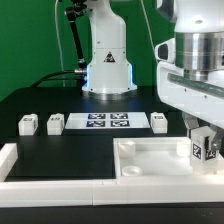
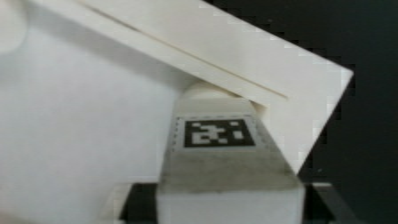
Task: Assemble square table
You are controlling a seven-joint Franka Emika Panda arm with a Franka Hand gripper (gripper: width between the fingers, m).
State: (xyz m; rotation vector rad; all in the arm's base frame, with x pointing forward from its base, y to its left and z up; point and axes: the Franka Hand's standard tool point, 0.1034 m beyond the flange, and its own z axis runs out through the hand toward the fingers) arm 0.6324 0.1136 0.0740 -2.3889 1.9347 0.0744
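Tagged leg (image 2: 217, 140) clamped in my gripper (image 2: 222, 205) above the slab (image 1: 150, 160); three other legs (image 1: 55, 123) lie loose, none seemingly fitted

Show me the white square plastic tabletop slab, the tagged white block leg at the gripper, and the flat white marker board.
White square plastic tabletop slab (image 1: 150, 160): exterior view, bare flat top.
Tagged white block leg (image 2: 221, 142): wrist view, tagged face.
Flat white marker board (image 1: 105, 122): exterior view, middle tags.

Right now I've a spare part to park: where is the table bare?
Bare: the table between the rails, the marker board and the slab. Crowded: the exterior view's right, where the gripper holds a leg over the slab.
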